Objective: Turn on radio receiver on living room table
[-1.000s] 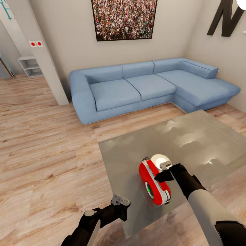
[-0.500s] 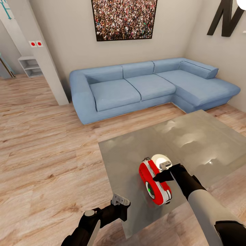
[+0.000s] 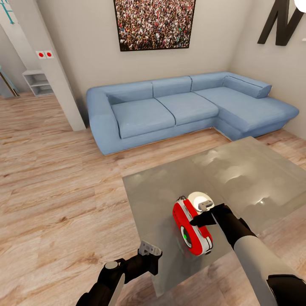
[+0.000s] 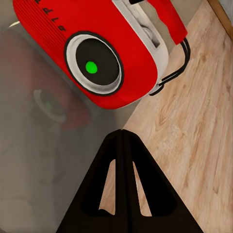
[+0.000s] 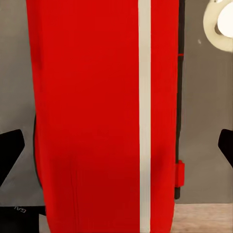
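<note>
**Operator:** Report the jaws first.

**Technician:** The right gripper [image 3: 199, 213] sits against the top side of the radio receiver [image 3: 192, 228]. In the right wrist view its jaws are released, one dark finger [image 5: 10, 150] showing at each side of the red body [image 5: 97, 116] with grey desk visible between finger and casing. The left gripper [image 4: 124, 145] has its jaws clenched, the two fingers meeting in a single point aimed toward the dial [image 4: 93, 64]. It hangs off the near edge of the desk [image 3: 255, 178], apart from the radio.

**Operator:** Location of the radio?

**Technician:** On the glossy grey desk, close to the near edge and toward the near left corner. It stands on its narrow side, dial face turned toward the left arm. The green light [image 4: 91, 67] in the dial centre is visible. A white round object [image 3: 199, 199] lies on the desk just behind it.

**Operator:** How should the step be executed?

**Technician:** Judgement only:
1. Keep the right jaws straddling the casing so the radio cannot slide or tip toward the desk edge.
2. Make contact squarely on the dial, not on the rounded red shell, where a tip would probably glance off.
3. Apply light pressure; the radio looks small and easily pushed.
4. Whether the green light means the set is already on cannot be told.
</note>
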